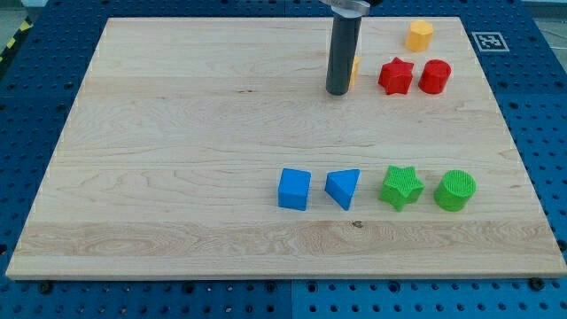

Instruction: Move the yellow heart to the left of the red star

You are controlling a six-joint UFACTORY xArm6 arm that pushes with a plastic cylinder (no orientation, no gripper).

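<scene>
The red star [396, 76] lies near the view's top right on the wooden board. A small yellow sliver [354, 71] shows just right of my rod and left of the red star; most of it is hidden behind the rod, so its shape cannot be made out. My tip [337, 92] is low over the board at that yellow piece's near side.
A red cylinder [435, 76] sits right of the red star. A yellow hexagon [419, 35] lies above them. A blue cube [294, 189], blue triangle [343, 187], green star [400, 187] and green cylinder [455, 190] form a row lower down. The board's edge [266, 275] borders a blue pegboard.
</scene>
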